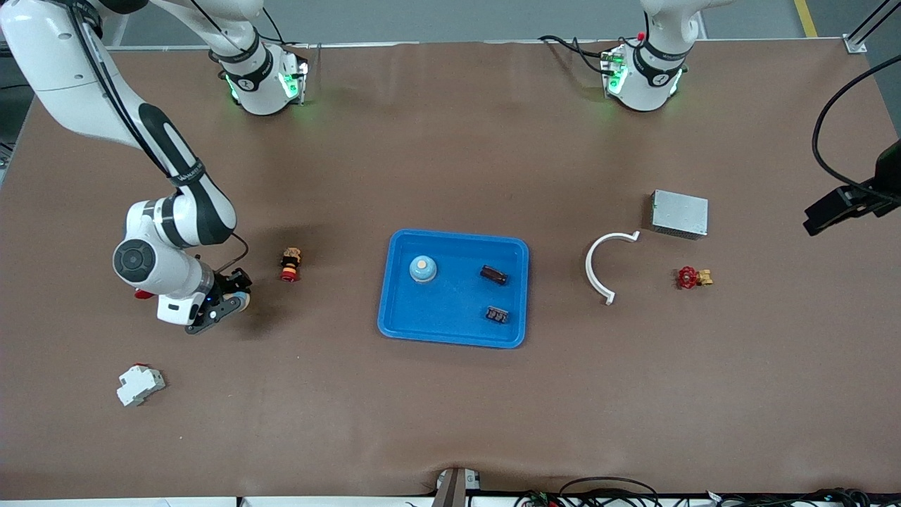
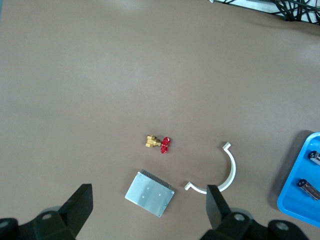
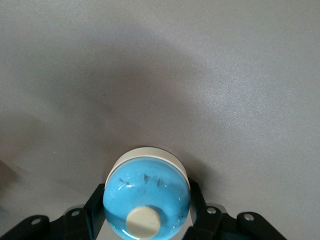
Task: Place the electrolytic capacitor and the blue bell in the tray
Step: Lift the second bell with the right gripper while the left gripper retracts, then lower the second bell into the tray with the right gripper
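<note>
the tray (image 1: pixel 394 320) lies at the table's middle. in it sit a blue bell (image 1: pixel 422 268) with a cream button, toward the right arm's end, and the electrolytic capacitor (image 1: pixel 493 274), a dark cylinder lying on its side toward the left arm's end. a second dark part (image 1: pixel 498 315) lies in the tray nearer the front camera than the capacitor; its kind cannot be made out.

a second bell (image 3: pixel 147 192) is clamped between the fingers of the right gripper (image 1: pixel 238 301), outside the tray toward the right arm's end. in the front view only a bluish edge of it shows. whether it touches the table cannot be told. the right arm is bent low, wrist turned down.

the left gripper (image 2: pixel 148 192) hangs high, fingers spread wide with nothing between them, over a metal box (image 2: pixel 149 193), a white arc (image 2: pixel 226 177) and a red-handled valve (image 2: pixel 159 143).
</note>
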`<state>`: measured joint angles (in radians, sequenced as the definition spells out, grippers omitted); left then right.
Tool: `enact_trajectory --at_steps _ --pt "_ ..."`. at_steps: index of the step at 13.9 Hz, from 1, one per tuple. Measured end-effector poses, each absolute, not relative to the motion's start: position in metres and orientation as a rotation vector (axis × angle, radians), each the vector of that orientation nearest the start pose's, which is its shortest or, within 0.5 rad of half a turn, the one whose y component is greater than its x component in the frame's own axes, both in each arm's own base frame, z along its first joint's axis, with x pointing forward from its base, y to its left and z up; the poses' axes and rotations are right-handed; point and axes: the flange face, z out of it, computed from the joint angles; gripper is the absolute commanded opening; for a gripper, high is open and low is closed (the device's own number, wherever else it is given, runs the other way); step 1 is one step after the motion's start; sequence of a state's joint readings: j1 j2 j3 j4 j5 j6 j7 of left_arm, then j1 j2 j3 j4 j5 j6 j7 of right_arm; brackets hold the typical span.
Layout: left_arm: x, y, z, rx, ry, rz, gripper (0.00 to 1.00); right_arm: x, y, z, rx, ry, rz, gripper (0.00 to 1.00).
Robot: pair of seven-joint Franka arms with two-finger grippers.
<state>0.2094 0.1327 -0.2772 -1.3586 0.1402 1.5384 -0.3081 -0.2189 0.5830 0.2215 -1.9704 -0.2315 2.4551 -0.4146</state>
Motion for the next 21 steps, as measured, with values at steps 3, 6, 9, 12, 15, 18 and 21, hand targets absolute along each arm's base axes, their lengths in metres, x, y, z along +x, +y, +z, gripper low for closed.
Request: enact_trajectory --at_steps 3,6,9,12,15,18,21 --pt "0.572 -0.011 0.662 -3.076 -0.326 -0.041 1.0 0.605 0.001 0.177 -3.011 -0.878 0.18 0.06" --pt "0.557 0.001 0.667 -3.133 -0.321 -0.005 1.0 0.617 0.013 0.215 -3.025 -0.785 0.351 0.06" --pt "0.55 -0.004 0.665 -3.136 -0.3 0.01 1.0 0.631 0.043 0.262 -3.035 -0.69 0.42 0.05" --pt "0.549 -0.011 0.664 -3.139 -0.281 0.014 1.0 0.637 0.088 0.295 -3.073 -0.52 0.431 0.05" --pt "0.547 -0.014 0.666 -3.142 -0.273 0.009 1.0 0.637 0.159 0.325 -3.122 -0.336 0.371 0.03" --pt "0.54 -0.016 0.672 -3.145 -0.263 0.016 1.0 0.623 0.237 0.341 -3.155 -0.138 0.316 0.03" --pt "0.538 -0.016 0.673 -3.145 -0.262 0.02 1.0 0.612 0.297 0.339 -3.162 -0.01 0.289 0.02"
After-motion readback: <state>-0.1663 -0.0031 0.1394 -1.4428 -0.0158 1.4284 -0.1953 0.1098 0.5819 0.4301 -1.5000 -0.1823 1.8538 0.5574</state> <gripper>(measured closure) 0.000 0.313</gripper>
